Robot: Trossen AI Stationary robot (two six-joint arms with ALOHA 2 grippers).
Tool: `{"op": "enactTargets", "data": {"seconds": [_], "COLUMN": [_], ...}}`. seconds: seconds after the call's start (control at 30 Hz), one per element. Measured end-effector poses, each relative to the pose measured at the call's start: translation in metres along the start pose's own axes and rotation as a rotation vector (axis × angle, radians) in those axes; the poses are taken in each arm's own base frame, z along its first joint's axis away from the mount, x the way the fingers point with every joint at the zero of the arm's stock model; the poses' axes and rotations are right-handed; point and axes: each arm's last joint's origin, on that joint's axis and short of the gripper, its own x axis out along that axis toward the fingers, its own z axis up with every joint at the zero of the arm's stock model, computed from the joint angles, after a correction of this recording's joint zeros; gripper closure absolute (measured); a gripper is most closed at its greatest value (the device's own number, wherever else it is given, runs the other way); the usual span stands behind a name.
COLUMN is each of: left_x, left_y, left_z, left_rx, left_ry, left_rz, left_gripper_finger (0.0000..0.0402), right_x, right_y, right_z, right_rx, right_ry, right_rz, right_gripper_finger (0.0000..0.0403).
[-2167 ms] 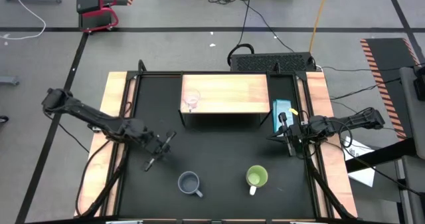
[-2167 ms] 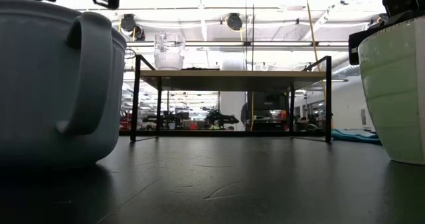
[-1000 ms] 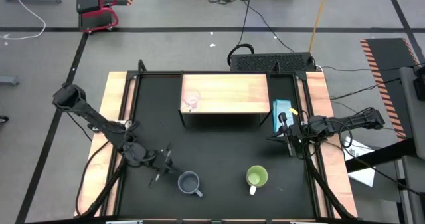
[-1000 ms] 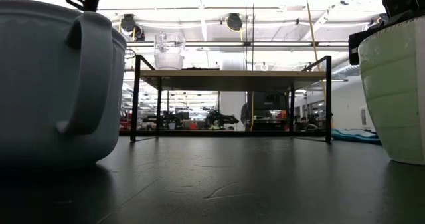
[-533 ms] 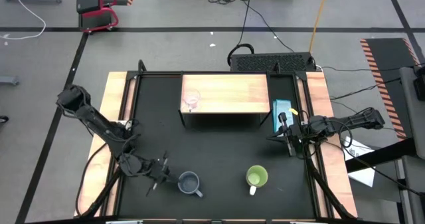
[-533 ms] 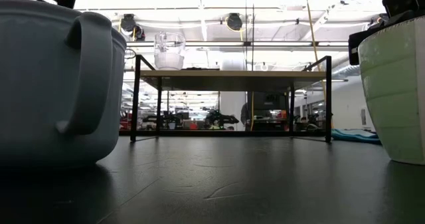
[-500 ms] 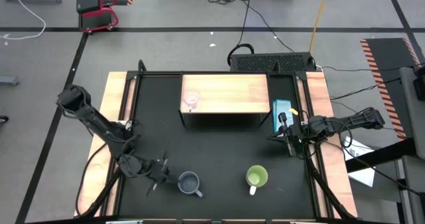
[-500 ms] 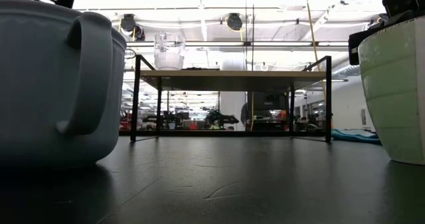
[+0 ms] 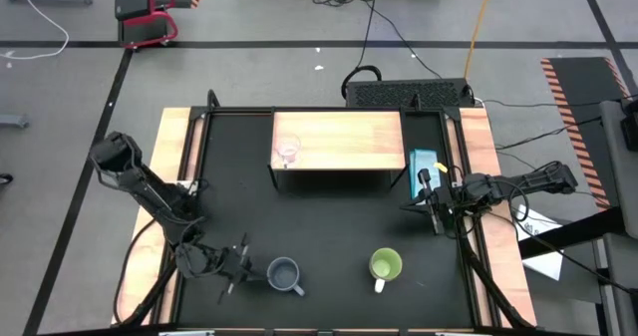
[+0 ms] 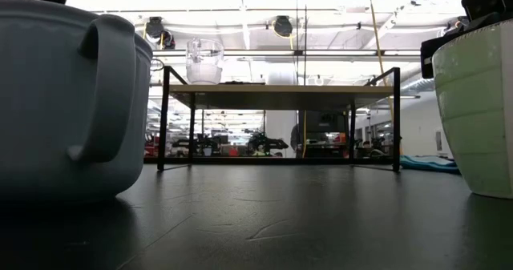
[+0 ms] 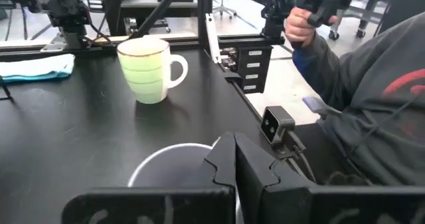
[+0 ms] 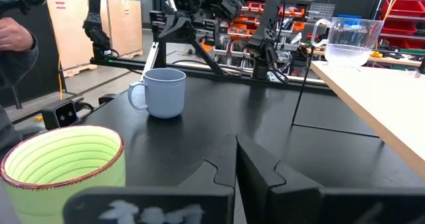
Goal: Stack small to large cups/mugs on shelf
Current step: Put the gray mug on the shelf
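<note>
The small clear glass cup (image 9: 288, 151) already stands on the shelf (image 9: 344, 142), at its left end, which fits a row running small to large and leaves bare board for the two mugs. The grey-blue mug (image 9: 284, 273) sits on the black table near the front edge, handle toward the lime-green mug (image 9: 385, 266), which stands well apart to its right.

The left gripper (image 9: 232, 265) hangs just beside the grey-blue mug on its left, fingers clenched on nothing. It is probably lining up on that mug, the next in size, and would have to open first. The right gripper (image 9: 433, 208) waits near the shelf's right end, also closed and empty.

In the low view both mugs are cut off at the frame edges, and the left wrist view shows the grey-blue mug's rim (image 11: 169, 163) behind the fingers and the whole lime-green mug beyond. A person's sleeve (image 11: 372, 84) shows beyond the table.
</note>
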Motion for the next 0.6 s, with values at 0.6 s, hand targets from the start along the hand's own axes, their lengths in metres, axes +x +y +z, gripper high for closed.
{"op": "enactTargets", "data": {"seconds": [0.6], "left_x": [0.054], "left_y": [-0.010], "left_z": [0.030], "left_rx": [0.118], "left_ry": [0.264], "left_rz": [0.110], "left_gripper_finger": [0.0401], "right_x": [0.000], "right_y": [0.000], "right_z": [0.000], "right_rx": [0.000], "right_ry": [0.001], "right_rz": [0.000], "right_gripper_finger": [0.0403]}}
